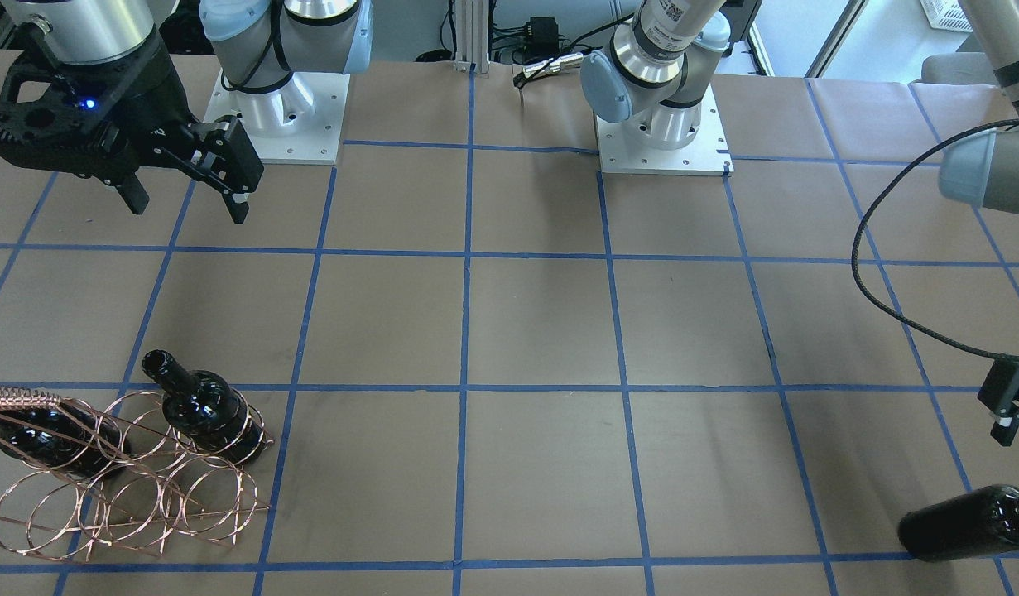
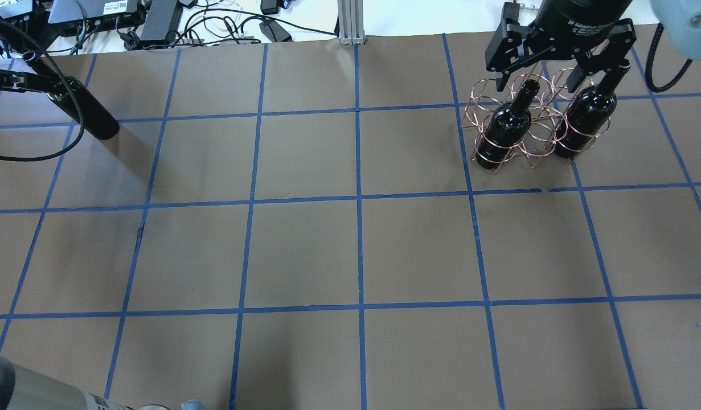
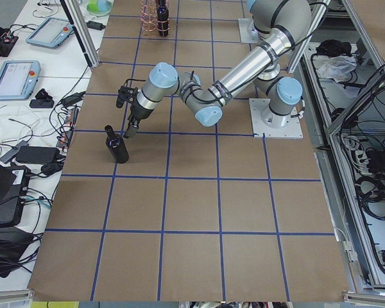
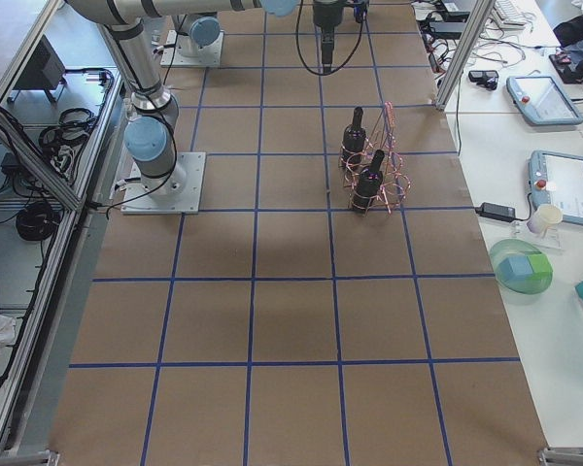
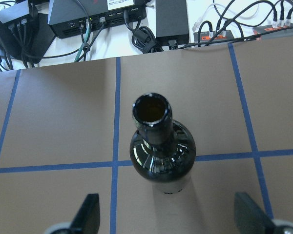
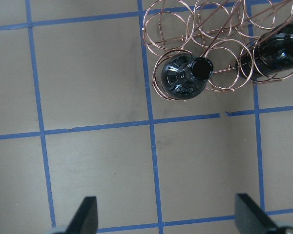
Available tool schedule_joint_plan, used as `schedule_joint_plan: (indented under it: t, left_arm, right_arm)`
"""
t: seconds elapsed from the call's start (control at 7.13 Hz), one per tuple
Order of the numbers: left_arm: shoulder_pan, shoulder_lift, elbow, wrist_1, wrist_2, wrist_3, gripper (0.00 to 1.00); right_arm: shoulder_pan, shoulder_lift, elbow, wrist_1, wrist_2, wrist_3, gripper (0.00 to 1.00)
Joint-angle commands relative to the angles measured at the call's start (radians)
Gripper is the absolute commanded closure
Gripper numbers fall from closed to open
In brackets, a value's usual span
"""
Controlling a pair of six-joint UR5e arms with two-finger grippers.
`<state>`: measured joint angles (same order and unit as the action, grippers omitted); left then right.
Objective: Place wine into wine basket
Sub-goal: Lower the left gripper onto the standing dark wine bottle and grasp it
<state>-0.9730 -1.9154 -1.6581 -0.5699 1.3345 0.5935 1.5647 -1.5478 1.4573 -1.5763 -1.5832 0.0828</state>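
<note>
One near-black wine bottle (image 5: 161, 148) stands upright on the table, outside the basket; it also shows in the overhead view (image 2: 88, 111). My left gripper (image 5: 168, 219) is open and empty, just above and beside its mouth. The copper wire wine basket (image 2: 532, 134) holds two more bottles, one (image 2: 507, 128) and another (image 2: 586, 122), upright in its rings. My right gripper (image 1: 188, 209) is open and empty, raised above the basket; its wrist view looks down on the basket (image 6: 178, 29) and a bottle (image 6: 183, 78).
The table is brown paper with a blue tape grid (image 2: 359, 199). The arm bases (image 1: 277, 124) stand at the robot's side. Cables and electronics (image 2: 156, 17) lie beyond the far edge. A black cable (image 1: 882, 298) hangs from the left arm.
</note>
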Motion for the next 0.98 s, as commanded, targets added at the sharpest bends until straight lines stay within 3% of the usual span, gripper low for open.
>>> schedule_joint_plan:
  t: [0.0, 0.42, 0.84]
  left_arm:
    - [0.000, -0.048, 0.047, 0.013, -0.006, 0.002, 0.03]
    - [0.000, -0.091, 0.058, 0.076, -0.098, 0.003, 0.05]
    - [0.000, -0.122, 0.122, 0.074, -0.100, 0.003, 0.14]
  right_arm:
    - [0.000, 0.000, 0.000, -0.004, 0.000, 0.000, 0.00]
    - [0.002, 0.000, 0.000, -0.008, 0.008, -0.002, 0.00]
    - [0.002, 0.000, 0.000, -0.007, -0.001, 0.009, 0.00]
